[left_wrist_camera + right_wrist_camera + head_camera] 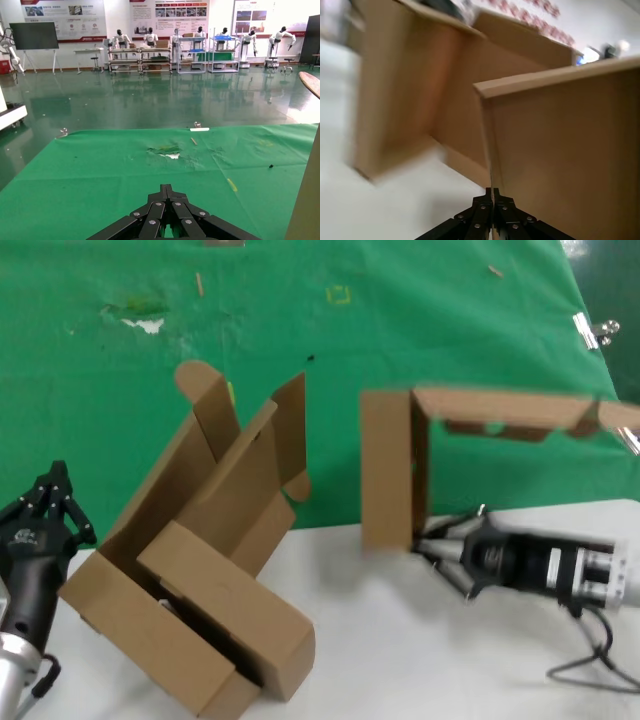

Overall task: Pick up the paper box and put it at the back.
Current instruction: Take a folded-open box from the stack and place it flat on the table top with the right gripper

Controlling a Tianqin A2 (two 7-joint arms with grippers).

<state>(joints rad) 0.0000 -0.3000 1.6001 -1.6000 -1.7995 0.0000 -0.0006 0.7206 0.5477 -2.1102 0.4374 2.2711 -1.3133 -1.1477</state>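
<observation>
Right pincer (415,540) lies low over the white surface (420,660), its black fingers closed on the lower edge of the paper box (390,470). This box of brown corrugated cardboard is held in the air over the border between the white surface and the green cloth (120,390). Its lid flap reaches toward the right, and the far end of the flap is blurred and cut off by the picture edge. In the right wrist view the box (560,150) fills the right half and its edges are clear.

Left pincer (45,505) waits at the left side, beside the two nested boxes (200,580), with its fingers together and holding nothing. One of these brown boxes sits inside the other, with the lid and the eared flaps open.

On the cloth I see a torn whitish scuff (145,320) and a small yellow square mark (340,294). A metal clip (596,331) holds the cloth at the right edge.
</observation>
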